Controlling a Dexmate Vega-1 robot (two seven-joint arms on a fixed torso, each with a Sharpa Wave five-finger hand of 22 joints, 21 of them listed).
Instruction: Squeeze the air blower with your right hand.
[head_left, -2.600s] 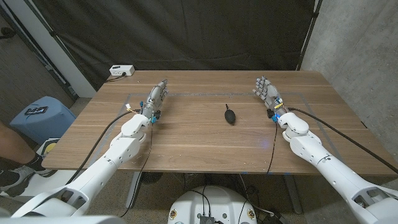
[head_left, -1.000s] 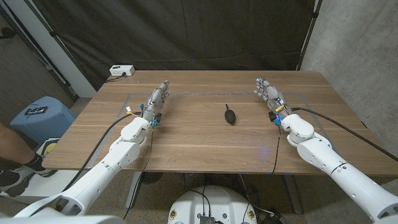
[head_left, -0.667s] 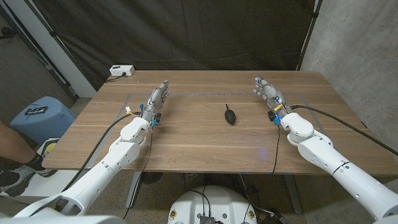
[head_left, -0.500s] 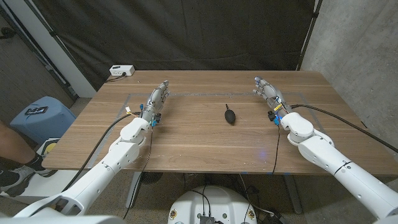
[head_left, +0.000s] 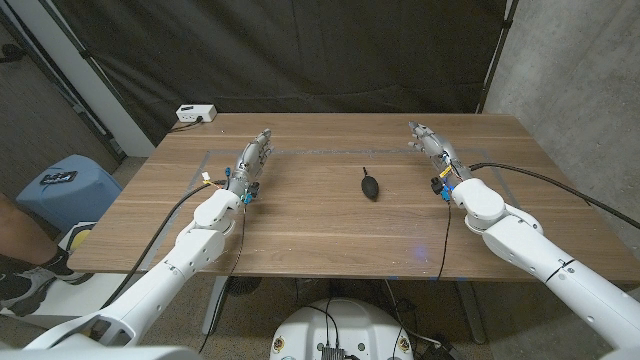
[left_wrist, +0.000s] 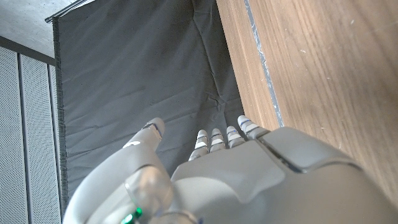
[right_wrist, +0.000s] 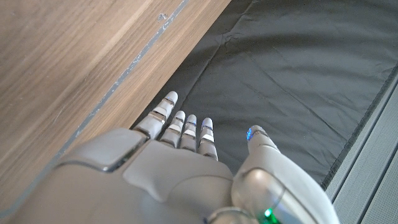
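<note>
Air blower (head_left: 369, 186), small and black, lies on the wooden table (head_left: 320, 235) between both hands, nearer the right one, touched by neither. Right hand (head_left: 433, 147) and left hand (head_left: 253, 156) hold nothing, fingers extended. Black curtain (head_left: 300, 50) behind; a white box (head_left: 195, 114) at the far-left corner, its markings illegible.

- Bare wood lies between the right hand (head_left: 428, 143), near the desk's (head_left: 300, 230) far right corner, and the air blower (head_left: 369, 185) at mid-desk; nothing stands between them.
- The left hand (head_left: 252, 158) stands well apart, toward the far left corner.
- A white box (head_left: 195, 114) sits at the far left corner.
</note>
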